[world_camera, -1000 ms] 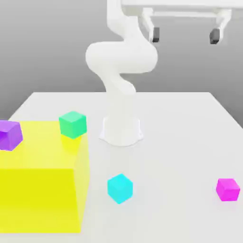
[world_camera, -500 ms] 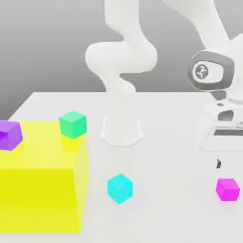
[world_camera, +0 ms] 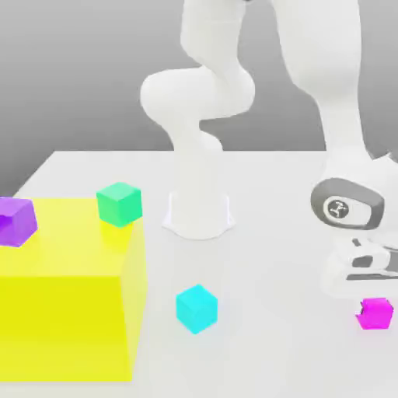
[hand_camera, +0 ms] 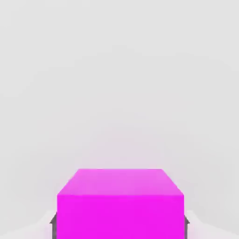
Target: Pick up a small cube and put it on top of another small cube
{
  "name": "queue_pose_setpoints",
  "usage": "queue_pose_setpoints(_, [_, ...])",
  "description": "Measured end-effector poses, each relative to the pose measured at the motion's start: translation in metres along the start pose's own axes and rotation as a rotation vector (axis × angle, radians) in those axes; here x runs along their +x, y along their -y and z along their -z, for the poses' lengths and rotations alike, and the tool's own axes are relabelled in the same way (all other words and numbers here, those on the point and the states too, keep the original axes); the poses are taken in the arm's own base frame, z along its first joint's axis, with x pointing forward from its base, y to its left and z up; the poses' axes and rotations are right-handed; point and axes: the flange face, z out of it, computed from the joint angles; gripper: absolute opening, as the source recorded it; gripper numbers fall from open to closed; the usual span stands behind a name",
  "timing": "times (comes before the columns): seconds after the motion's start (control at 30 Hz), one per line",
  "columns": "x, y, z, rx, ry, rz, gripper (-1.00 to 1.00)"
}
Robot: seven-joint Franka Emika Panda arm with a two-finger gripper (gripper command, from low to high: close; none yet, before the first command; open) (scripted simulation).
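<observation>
On my exterior view I have a big yellow block (world_camera: 62, 326) at the left, standing on the pale tabletop (world_camera: 256, 342) and cut off by the picture's edge; a purple cube (world_camera: 15, 222) sits on it, also partly cut off, and to the right of the block, apart from it, I see a cyan cube (world_camera: 197, 308) resting on the tabletop, with a plain grey backdrop (world_camera: 93, 78) behind

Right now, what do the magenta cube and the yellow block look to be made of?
Magenta cube: perhaps plastic, matte; even colour, no highlights.
Yellow block: possibly painted or plastic, smooth; flat faces without grain, exact material unclear.
</observation>
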Motion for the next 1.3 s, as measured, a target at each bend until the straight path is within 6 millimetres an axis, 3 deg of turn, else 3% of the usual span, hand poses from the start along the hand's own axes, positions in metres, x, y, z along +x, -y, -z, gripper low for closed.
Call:
queue_pose_setpoints(0.23, [0.005,0.000,0.063,-0.002,-0.006,-0.009,-1.00])
queue_pose_setpoints(0.4, [0.104,-0.026,0.110,-0.044,-0.095,-0.230,-1.00])
queue_pose_setpoints(0.43, [0.133,-0.038,0.120,-0.053,-0.109,-0.301,-1.00])
queue_pose_setpoints(0.53, [0.188,-0.073,0.152,-0.076,-0.139,-0.459,-1.00])
queue_pose_setpoints(0.77, [0.265,-0.167,0.228,-0.095,-0.141,-0.784,-1.00])
queue_pose_setpoints(0.9, [0.289,-0.233,0.270,-0.079,-0.104,-0.974,-1.00])
queue_pose_setpoints(1.07, [0.293,-0.314,0.316,-0.023,-0.028,-1.185,-1.00])
queue_pose_setpoints(1.13, [0.291,-0.330,0.312,-0.004,-0.007,-1.228,-1.00])
queue_pose_setpoints(1.23, [0.290,-0.335,0.276,0.002,0.000,-1.240,-1.00])
queue_pose_setpoints(1.27, [0.290,-0.336,0.267,0.002,0.000,-1.241,1.00])
queue_pose_setpoints(1.3, [0.290,-0.336,0.267,0.002,0.000,-1.241,1.00])
